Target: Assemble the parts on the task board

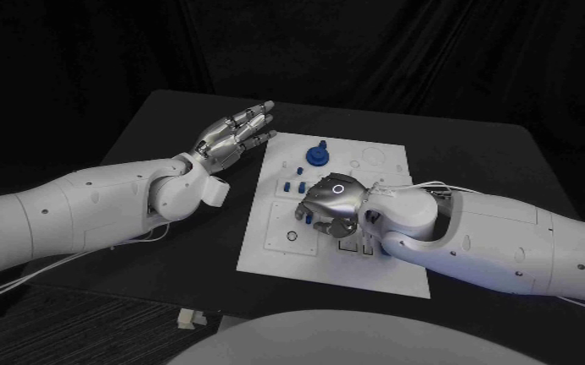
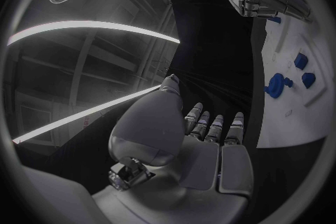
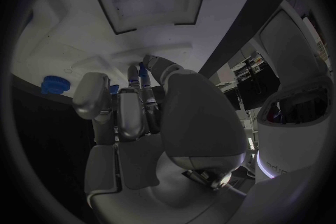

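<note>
The white task board [image 1: 366, 272] lies in the middle of the black table. A round blue part with a knob [image 1: 317, 155] stands near its far edge, and small blue pieces [image 1: 292, 184] lie just in front of it. My right hand [image 1: 331, 204] hangs over the board's middle with its fingers curled down. In the right wrist view its thumb and a finger are part open near a small blue part [image 3: 142, 71], with the round blue part [image 3: 52, 85] off to one side. My left hand [image 1: 232, 137] is raised left of the board, fingers stretched out and holding nothing. The left wrist view shows that flat palm [image 2: 203, 148] and the board [image 2: 294, 117].
Bare black tabletop [image 1: 159, 128] lies left of the board under my left hand. The table's far edge meets a dark curtain. My right forearm [image 1: 488, 238] covers the board's right side.
</note>
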Robot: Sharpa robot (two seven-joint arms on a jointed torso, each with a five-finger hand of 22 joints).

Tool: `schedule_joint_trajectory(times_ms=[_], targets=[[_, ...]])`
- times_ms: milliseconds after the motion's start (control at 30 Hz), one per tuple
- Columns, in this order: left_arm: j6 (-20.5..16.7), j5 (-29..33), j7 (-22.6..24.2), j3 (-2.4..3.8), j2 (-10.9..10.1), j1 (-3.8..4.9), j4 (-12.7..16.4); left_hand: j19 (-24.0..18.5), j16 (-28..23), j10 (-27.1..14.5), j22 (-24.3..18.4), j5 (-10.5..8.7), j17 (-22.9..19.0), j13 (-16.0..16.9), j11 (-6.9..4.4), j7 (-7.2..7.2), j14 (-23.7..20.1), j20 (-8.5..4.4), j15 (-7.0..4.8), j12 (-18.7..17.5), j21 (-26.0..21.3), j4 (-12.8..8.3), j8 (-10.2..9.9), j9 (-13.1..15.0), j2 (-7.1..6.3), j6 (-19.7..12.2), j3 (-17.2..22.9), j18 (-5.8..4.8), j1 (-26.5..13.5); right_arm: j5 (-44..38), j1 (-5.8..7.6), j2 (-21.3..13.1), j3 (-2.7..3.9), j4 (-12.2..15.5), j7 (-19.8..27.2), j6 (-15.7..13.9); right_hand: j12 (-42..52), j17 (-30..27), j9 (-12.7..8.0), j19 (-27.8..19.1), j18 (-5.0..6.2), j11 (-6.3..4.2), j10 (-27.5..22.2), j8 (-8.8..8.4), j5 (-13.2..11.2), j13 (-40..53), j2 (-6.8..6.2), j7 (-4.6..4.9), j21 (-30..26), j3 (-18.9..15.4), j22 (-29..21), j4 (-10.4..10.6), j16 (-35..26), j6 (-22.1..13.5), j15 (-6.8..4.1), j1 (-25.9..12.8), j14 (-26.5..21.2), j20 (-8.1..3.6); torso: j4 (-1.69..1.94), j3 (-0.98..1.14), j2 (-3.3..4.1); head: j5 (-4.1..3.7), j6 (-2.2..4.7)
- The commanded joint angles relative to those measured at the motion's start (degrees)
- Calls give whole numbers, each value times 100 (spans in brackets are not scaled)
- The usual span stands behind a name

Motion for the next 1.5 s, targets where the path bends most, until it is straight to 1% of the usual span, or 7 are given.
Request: schedule_joint_trajectory(times_ms=[33, 367, 667, 767, 967, 1300, 1500], targets=[[79, 5, 395, 6, 12, -8, 5, -14, -4, -23, -5, 29, -9, -1, -30, 6, 2, 0, 57, -25, 4, -27, 7, 1, 24, 1, -17, 94, 55, -50, -17, -3, 1, -4, -114, -6, -30, -33, -54, -74, 35, 24, -167, -75, -141, 8, -2, -37, -65, -87, 733, 8, -47, -163, 9, -77, 11, 11, 0, 0, 0, -2, -1], [74, 5, 390, 6, 6, -10, -2, -14, -4, -23, -5, 29, -9, -1, -30, 6, 2, 0, 57, -25, 4, -27, 7, 1, 24, 1, -17, 94, 55, -49, 19, -241, 2, 122, -184, -665, 24, -149, -336, -146, 62, 87, -767, -51, -513, 23, 66, -209, -264, -684, 695, 185, -106, -650, 65, -152, -63, 75, 0, 0, 0, 4, -1], [63, 5, 383, 6, -10, -12, -2, -15, -4, -24, -6, 35, -9, -1, -29, 5, 2, 1, 58, -25, 4, -31, 6, 0, 27, -4, -17, 94, 60, 1089, 534, -847, 2, 357, -261, -1076, 186, 131, -436, 35, -6, 117, -1031, 48, -920, 4, 48, -174, 103, -1199, 794, 713, 99, -401, 74, -330, 75, 83, 1, 1, 1, 0, -1], [59, 5, 384, 6, -14, -12, -3, -15, -4, -24, -6, 35, -9, -1, -29, 5, 2, 1, 58, -25, 4, -31, 6, 0, 27, -4, -17, 94, 60, 1490, 718, -1046, 2, 369, -314, -1050, 138, 328, -497, 156, -49, 191, -1213, 88, -1020, -160, -174, -74, 365, -1539, 854, 1308, 236, -243, 128, -285, 173, 121, 1, 1, 1, 8, -1], [51, 5, 384, 6, -8, -12, -13, -15, -4, -24, -6, 35, -9, -1, -29, 5, 2, 1, 58, -25, 4, -31, 6, 0, 27, -4, -17, 94, 60, 1917, 952, -1493, 1, 346, -615, -723, 31, 227, -648, 259, -70, 223, -1348, -23, -786, -331, -328, -123, 524, -2305, 879, 1365, 188, -318, 136, -586, 202, 126, 1, 1, 1, 6, -1], [60, 5, 387, 6, 28, -13, -37, -13, -2, -24, -3, 43, -9, 0, -31, 8, 2, 3, 58, -20, 5, -37, 8, 1, 27, 3, -20, 94, 68, 1842, 819, -1579, -1, 148, -736, -335, -2, 201, -792, 253, -54, 208, -1326, -74, -1006, -330, -459, -322, 465, -2424, 860, 1370, 175, -481, 121, -690, 208, 120, 0, 1, 1, 4, -1], [62, 5, 384, 6, 33, -13, -45, -13, -3, -24, -1, 48, -9, 0, -35, 21, 2, 4, 57, -20, 5, -40, 10, 2, 29, 7, -21, 94, 72, 1786, 696, -1550, -1, 55, -646, -304, 72, 221, -831, 260, -57, 181, -1111, -5, -1089, -319, -336, -148, 478, -2308, 862, 1361, 190, -265, 110, -552, 221, 107, 1, 1, 1, 14, -1]])
